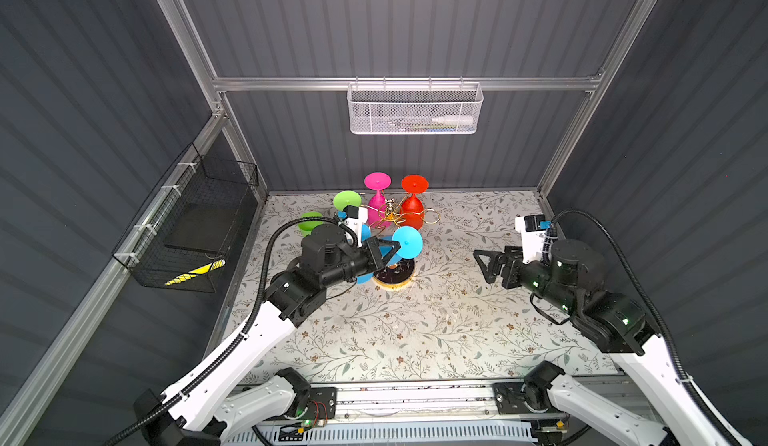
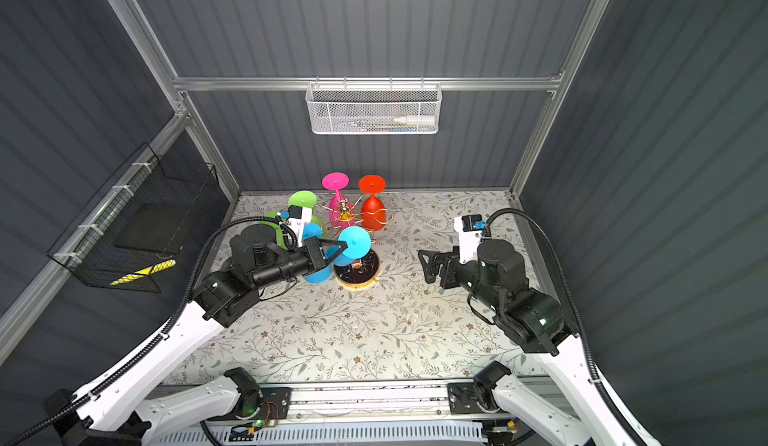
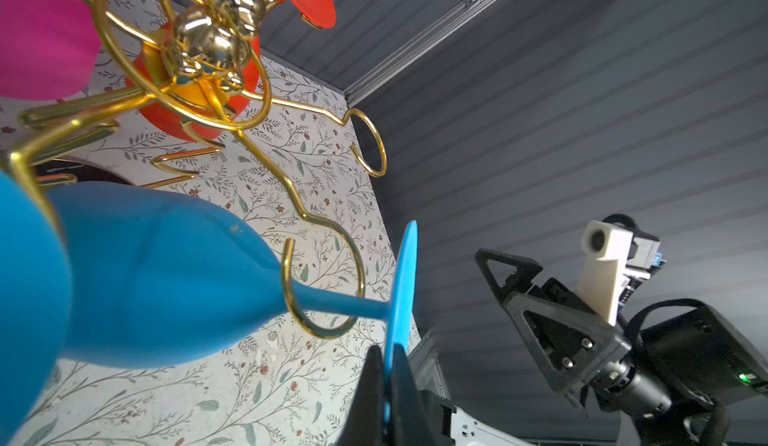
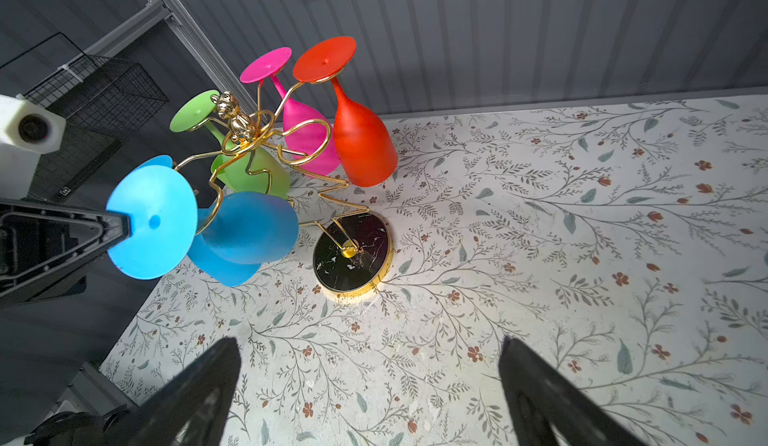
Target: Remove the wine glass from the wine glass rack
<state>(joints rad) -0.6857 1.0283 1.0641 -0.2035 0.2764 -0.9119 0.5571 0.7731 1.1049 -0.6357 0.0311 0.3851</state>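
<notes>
Pinching the blue wine glass by its foot, the left gripper has its grasp, yet the glass still hangs in a ring of the rack; the right gripper stands wide open.

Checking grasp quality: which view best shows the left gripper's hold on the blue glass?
Left wrist: the left gripper pinches the blue glass by its foot rim, close up. Right wrist shows it from across; both top views, small.

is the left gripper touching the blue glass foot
Touching. The left wrist view shows the left gripper fingers pinching the blue glass foot rim, no gap.
</notes>
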